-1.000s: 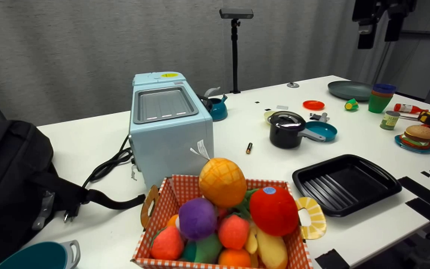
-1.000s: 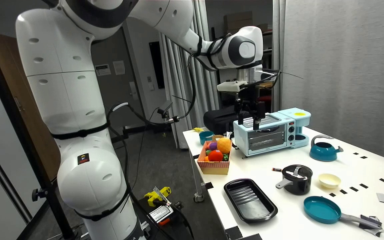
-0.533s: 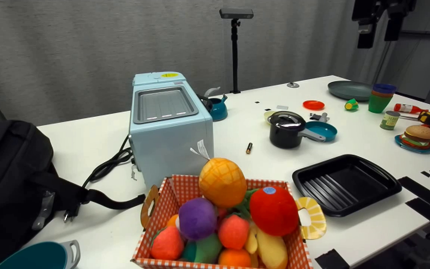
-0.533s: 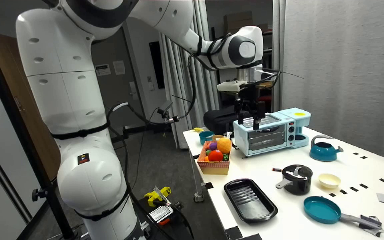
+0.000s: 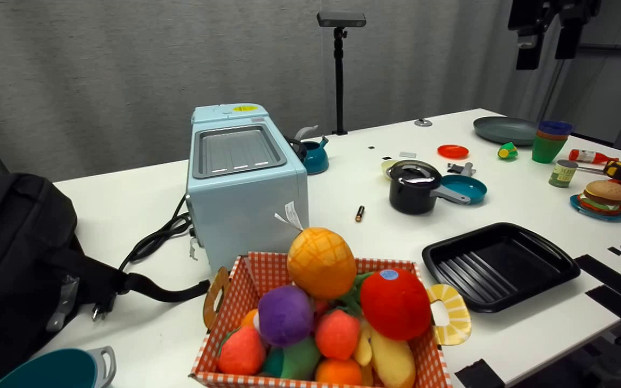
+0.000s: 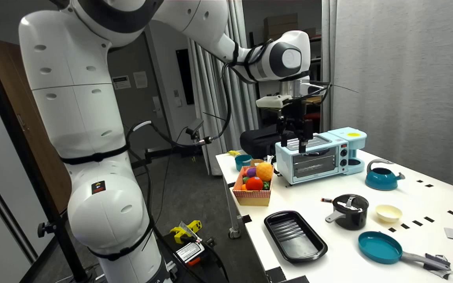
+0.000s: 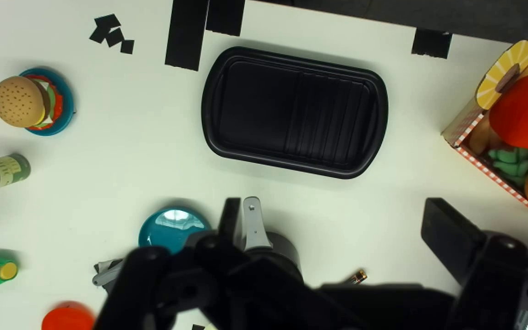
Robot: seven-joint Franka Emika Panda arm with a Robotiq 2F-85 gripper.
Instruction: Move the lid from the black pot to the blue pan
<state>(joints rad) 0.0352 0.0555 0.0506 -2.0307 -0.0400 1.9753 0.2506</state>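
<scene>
"What do you see?"

"I see the shiny lid (image 6: 348,203), grey grip uppermost, resting on the black pot (image 6: 353,221), lower right in an exterior view."

"And the blue pan (image 6: 379,247)?"

"Shallow, open side up, just below the pot in that frame."

In the wrist view, the gripper (image 7: 335,220) hides much of the black pot (image 7: 286,247). In an exterior view, this pot hides partly the blue pan (image 5: 468,188) behind it; well apart from it, the teal bowl (image 5: 54,371) is cut off.
</scene>
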